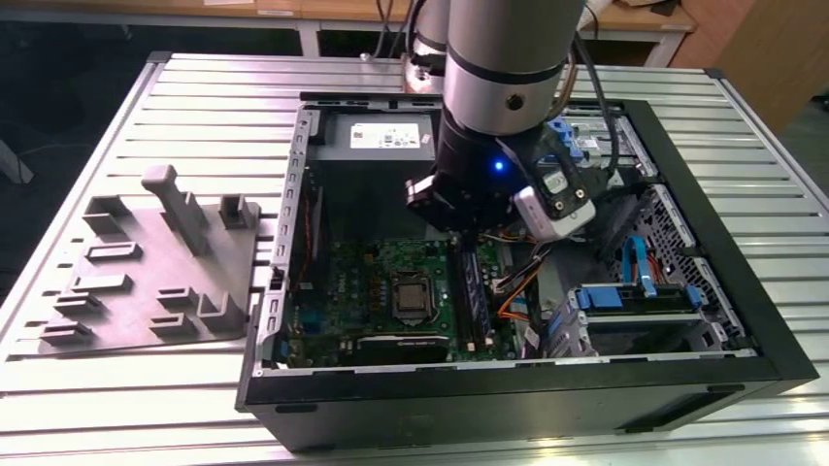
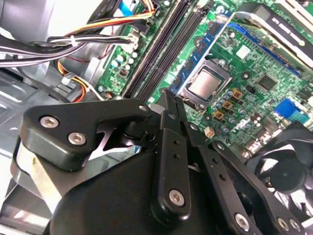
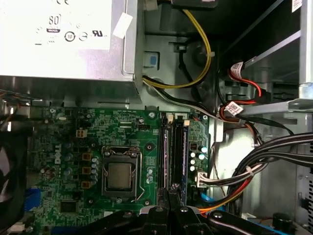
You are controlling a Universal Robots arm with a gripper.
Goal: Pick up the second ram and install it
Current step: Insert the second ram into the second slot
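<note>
The second ram (image 1: 475, 291) is a dark, narrow stick held on edge by my gripper above the memory slots (image 3: 172, 147) of the green motherboard (image 1: 369, 291), inside the open computer case. In the first wrist view the ram (image 3: 179, 152) is above the slot beside the board's edge. My gripper (image 1: 469, 241) hangs straight over those slots. Its black fingers are closed on the ram, and their tip (image 2: 166, 96) is above the slots (image 2: 161, 54). From the first wrist view the fingertips (image 3: 174, 190) are over the slots too. The ram is held between the fingers.
A grey fixture plate (image 1: 143, 272) lies on the slatted table at the exterior view's left of the case (image 1: 518, 393). The processor socket (image 3: 120, 174) is beside the slots. The power supply (image 3: 58, 39), cable bundles (image 3: 259, 161) and a black fan (image 2: 288, 171) crowd the case interior.
</note>
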